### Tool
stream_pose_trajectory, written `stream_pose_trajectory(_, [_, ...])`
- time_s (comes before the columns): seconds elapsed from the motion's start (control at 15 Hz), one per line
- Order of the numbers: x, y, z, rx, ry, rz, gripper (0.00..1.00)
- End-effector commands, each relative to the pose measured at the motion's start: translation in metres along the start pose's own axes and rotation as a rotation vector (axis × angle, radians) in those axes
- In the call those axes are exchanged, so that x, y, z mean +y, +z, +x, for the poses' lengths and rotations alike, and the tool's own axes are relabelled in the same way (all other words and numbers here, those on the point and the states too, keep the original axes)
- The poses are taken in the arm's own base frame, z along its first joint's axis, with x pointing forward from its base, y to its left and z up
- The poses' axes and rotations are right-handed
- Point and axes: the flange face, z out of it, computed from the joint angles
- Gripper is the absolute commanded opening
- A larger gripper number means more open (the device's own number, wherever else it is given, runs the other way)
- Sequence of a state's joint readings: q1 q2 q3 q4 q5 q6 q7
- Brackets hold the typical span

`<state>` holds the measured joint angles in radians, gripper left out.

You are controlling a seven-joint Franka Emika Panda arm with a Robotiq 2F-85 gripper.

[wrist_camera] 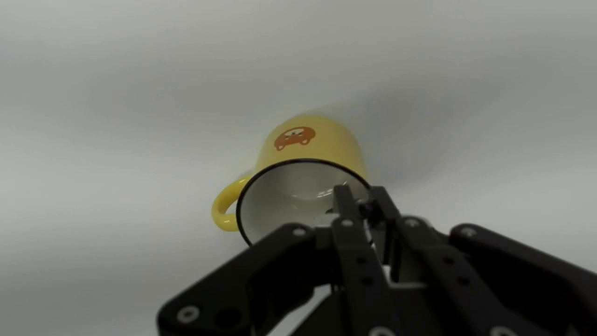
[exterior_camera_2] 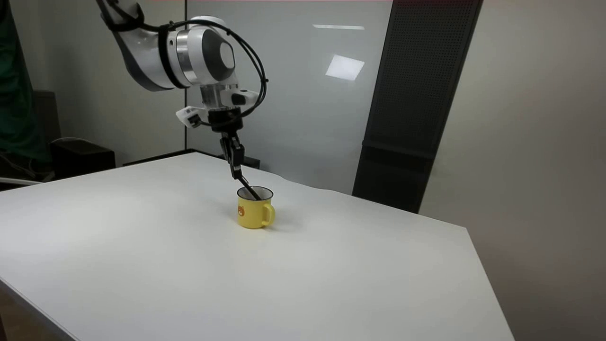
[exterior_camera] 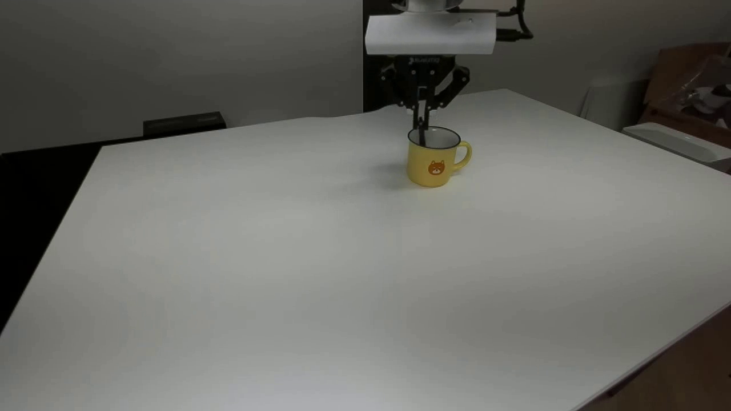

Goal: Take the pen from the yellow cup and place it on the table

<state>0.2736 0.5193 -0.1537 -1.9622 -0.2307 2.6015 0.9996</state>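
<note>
The pen (exterior_camera: 422, 137) reached from the gripper (exterior_camera: 421, 123) down into the yellow cup (exterior_camera: 432, 158)

In an exterior view, the yellow cup stood upright on the white table (exterior_camera: 320, 257), close to the far edge and toward the far right corner. Its handle (exterior_camera: 468, 154) faced the right edge, and an orange animal face (exterior_camera: 436, 168) showed on its side. The gripper pointed down over the left part of the rim, its fingers (exterior_camera: 416, 119) pinched on the dark pen, which ran down inside the cup.

In an exterior view, the arm (exterior_camera_2: 203, 57) hung over the table from the upper left. The pen slanted from the fingertips (exterior_camera_2: 236, 173) down into the mouth of the cup, where the near rim cut off sight of its end. The cup sat by the back edge, nearer the far corner than the right-hand one.

In the wrist view, the handle lay to the left of the cup's white inside. The fingers crossed the right part of the rim, nearly touching, with a bit of something dark between the tips; the gripper hid most of the pen.
</note>
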Motion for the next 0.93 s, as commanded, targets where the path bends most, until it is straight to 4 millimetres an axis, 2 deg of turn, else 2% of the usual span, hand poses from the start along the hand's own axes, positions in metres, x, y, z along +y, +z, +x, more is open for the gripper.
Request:
stream_pose_trajectory(0.0, [-0.001, -0.039, -0.006, 0.044, -0.051, 0.019, 0.03])
stream_pose_trajectory(0.27, [-0.007, -0.074, -0.021, 0.095, -0.135, 0.039, 0.03])
stream_pose_trajectory(0.53, [-0.010, -0.100, -0.036, 0.151, -0.211, 0.053, 0.03])
stream_pose_trajectory(0.73, [-0.010, -0.102, -0.045, 0.190, -0.276, 0.057, 0.03])
stream_pose_trajectory(0.87, [-0.009, -0.091, -0.051, 0.198, -0.324, 0.073, 0.03])
